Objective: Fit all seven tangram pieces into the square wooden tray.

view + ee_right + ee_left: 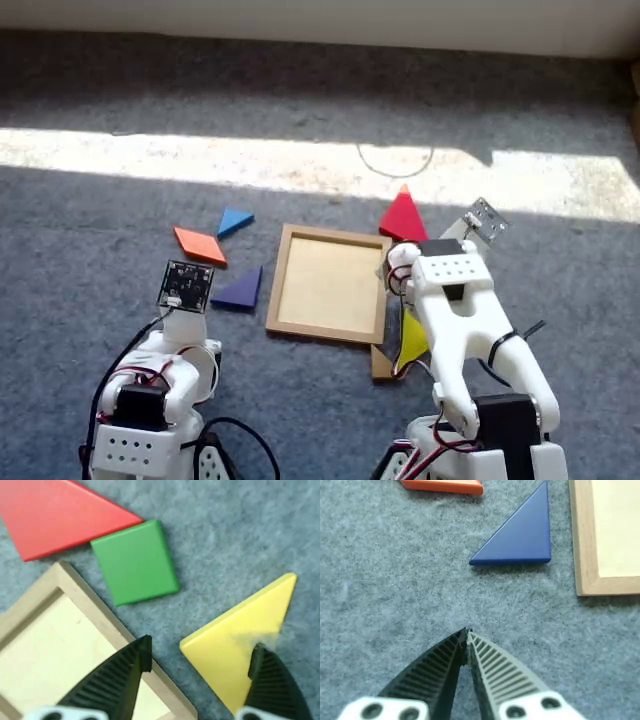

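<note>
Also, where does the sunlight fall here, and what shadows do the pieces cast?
High view: a band of sunlight crosses the carpet behind the tray; the red triangle has its tip in it. Left wrist view: even light, a thin shadow along one edge of the dark blue triangle. Right wrist view: likewise by the green square.

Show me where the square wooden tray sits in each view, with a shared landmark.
High view: wooden tray at centre, dark blue triangle beside it.
Left wrist view: tray rim beside the dark blue triangle.
Right wrist view: tray corner beside the green square.
Shared landmark: grey carpet under everything.
</note>
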Robot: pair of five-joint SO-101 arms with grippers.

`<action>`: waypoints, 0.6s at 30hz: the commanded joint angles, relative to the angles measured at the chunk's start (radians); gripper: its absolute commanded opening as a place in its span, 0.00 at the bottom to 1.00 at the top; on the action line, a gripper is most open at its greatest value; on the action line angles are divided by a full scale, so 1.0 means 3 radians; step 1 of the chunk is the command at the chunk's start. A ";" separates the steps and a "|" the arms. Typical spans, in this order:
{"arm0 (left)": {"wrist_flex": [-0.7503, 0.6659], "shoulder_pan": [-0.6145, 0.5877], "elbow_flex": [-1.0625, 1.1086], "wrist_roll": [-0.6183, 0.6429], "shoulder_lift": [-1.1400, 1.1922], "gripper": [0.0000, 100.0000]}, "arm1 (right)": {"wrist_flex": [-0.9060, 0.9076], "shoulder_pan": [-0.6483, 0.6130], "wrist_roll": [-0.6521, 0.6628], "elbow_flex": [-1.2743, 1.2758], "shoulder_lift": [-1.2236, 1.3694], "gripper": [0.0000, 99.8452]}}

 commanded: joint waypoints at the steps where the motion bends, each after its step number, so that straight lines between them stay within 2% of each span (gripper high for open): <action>1: 0.0020 -0.0028 0.0069 -0.0026 -0.0084 0.01 | -0.0171 -0.0013 0.0010 0.0100 0.0023 0.29; 7: 0.0020 -0.0028 0.0069 -0.0026 -0.0084 0.01 | 0.0309 -0.0008 0.0031 0.0079 0.0008 0.29; 13: 0.0020 -0.0028 0.0069 -0.0026 -0.0084 0.01 | 0.0744 -0.0008 0.0015 -0.0325 0.0008 0.29; 18: 0.0020 -0.0028 0.0069 -0.0026 -0.0084 0.01 | 0.0565 -0.0008 0.0015 -0.0335 0.0043 0.29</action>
